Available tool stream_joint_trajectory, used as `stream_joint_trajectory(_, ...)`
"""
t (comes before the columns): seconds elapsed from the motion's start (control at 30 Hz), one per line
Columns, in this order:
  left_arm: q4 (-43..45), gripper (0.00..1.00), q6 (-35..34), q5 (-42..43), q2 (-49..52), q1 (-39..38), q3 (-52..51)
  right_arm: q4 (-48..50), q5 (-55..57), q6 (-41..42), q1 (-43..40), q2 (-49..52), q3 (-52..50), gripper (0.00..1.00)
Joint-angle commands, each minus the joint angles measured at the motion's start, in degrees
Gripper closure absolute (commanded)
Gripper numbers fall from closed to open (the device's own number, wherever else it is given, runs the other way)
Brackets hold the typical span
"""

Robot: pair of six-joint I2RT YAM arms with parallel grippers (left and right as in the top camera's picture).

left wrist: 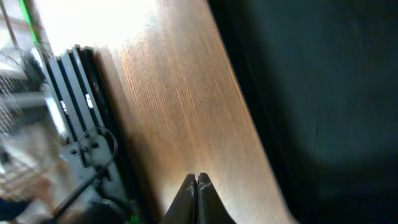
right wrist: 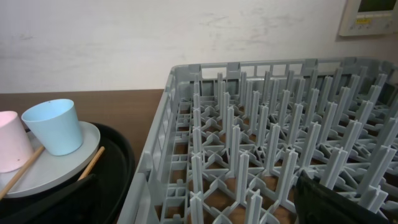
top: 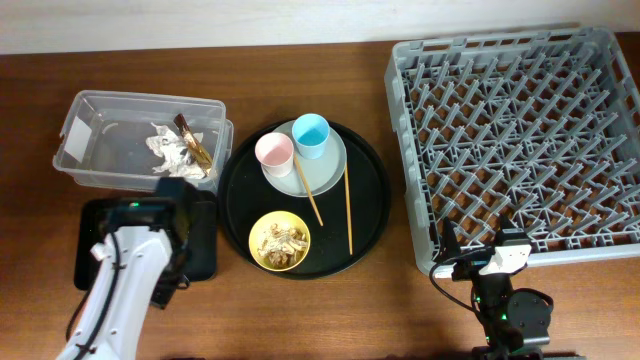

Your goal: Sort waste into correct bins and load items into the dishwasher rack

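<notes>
The left gripper's (left wrist: 197,182) jaws are seen pressed together over bare table (left wrist: 180,93) wood, with the small black tray (top: 88,262) just beside them under the arm. Beyond them, crumpled paper (top: 168,152) and a gold-brown wrapper (top: 196,146) are held in the clear box (top: 90,108). The right gripper's (top: 482,252) jaws are spread wide at the near wall of the dishwasher rack (right wrist: 163,118). To their left, on the round black tray (top: 372,195), food scraps (top: 281,238) fill the yellow bowl (top: 258,252). Farther off, a pink cup (top: 274,152) and a blue cup (top: 310,135) stand on the plate (top: 328,172), with chopsticks (top: 349,215) alongside.
</notes>
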Motion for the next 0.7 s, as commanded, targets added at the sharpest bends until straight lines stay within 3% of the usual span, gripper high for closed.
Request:
stream_joint_trajectory(0.0,2.6,1.0,-8.9,-2.9,-0.7,8.4,-3.2,-0.3,0.7,0.2,-0.3,-0.4,-0.3,0.02)
stream_joint_trajectory(0.13,8.8,1.0,-7.8,-1.3,-0.7,24.7,-8.8,-0.3,0.7,0.2,-0.3,-0.4,-0.3,0.01)
stream_joint_trajectory(0.27,23.3,1.0,16.6,14.1,-0.7,36.4,-11.7,-0.3,0.7,0.2,-0.3,-0.4,-0.3,0.02)
stream_joint_trajectory(0.3,24.5,1.0,19.7,14.8,-0.7,37.8,-11.7,-0.3,0.7,0.2,-0.3,-0.4,-0.3,0.01)
stream_joint_trajectory(0.43,24.5,0.97,19.9,15.9,-0.7,38.3,-12.0,-0.3,0.7,0.2,-0.3,-0.4,-0.3,0.02)
stream_joint_trajectory(0.53,29.3,0.97,31.1,25.1,0.4,38.3,-13.2,-0.3,0.7,0.2,-0.3,-0.4,-0.3,0.02)
stream_joint_trajectory(0.67,31.1,0.98,34.1,27.0,1.0,38.3,-13.2,-0.3,0.7,0.2,-0.3,-0.4,-0.3,0.02)
